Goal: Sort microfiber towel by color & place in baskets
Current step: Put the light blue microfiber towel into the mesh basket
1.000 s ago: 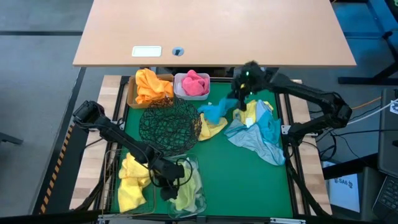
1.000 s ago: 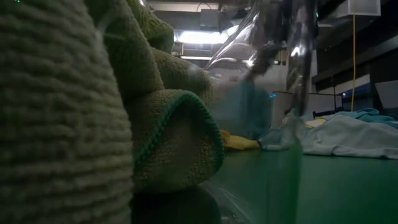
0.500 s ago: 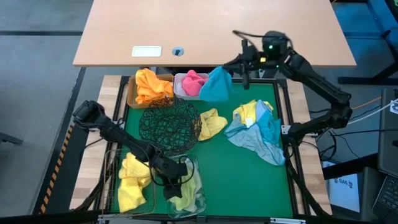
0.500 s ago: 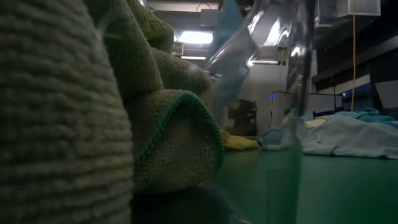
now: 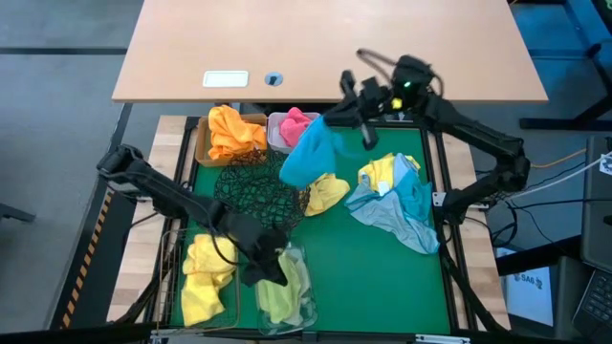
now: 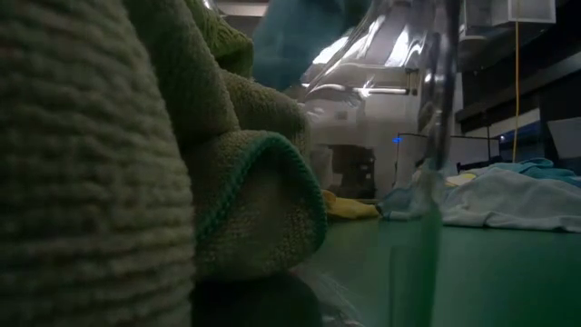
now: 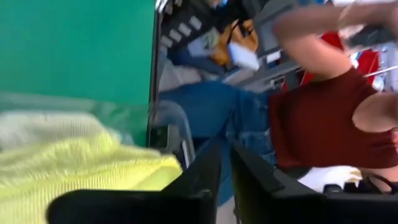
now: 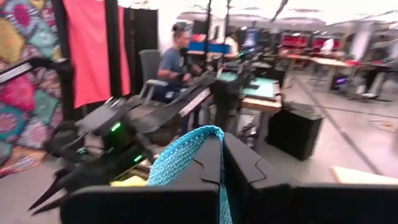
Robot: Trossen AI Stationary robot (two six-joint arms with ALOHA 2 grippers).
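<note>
Right gripper [image 5: 337, 117]: clamping shut on soft teal microfiber towel [image 5: 306, 155], dangling limp above round black wire-mesh bowl [image 5: 258, 194]; corner pinch is sufficing. Left gripper [image 5: 266, 270]: closed, empty.

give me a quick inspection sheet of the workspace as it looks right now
surface: green mat on the table, bare toward the near right.
job's things: teal towel hangs from the right gripper above the black mesh bowl; orange towels in the tan box; pink towel in the white tub; yellow towels in the wire basket; olive towels in the clear tub.
clutter: a yellow towel and a heap of blue and yellow towels unsorted on the mat.
grippers: right gripper shut on the teal towel; left gripper over the clear tub, fingers close together, holding nothing.
cables: bundle beside the table's right edge.
surroundings: wooden desk behind; people in the room.
</note>
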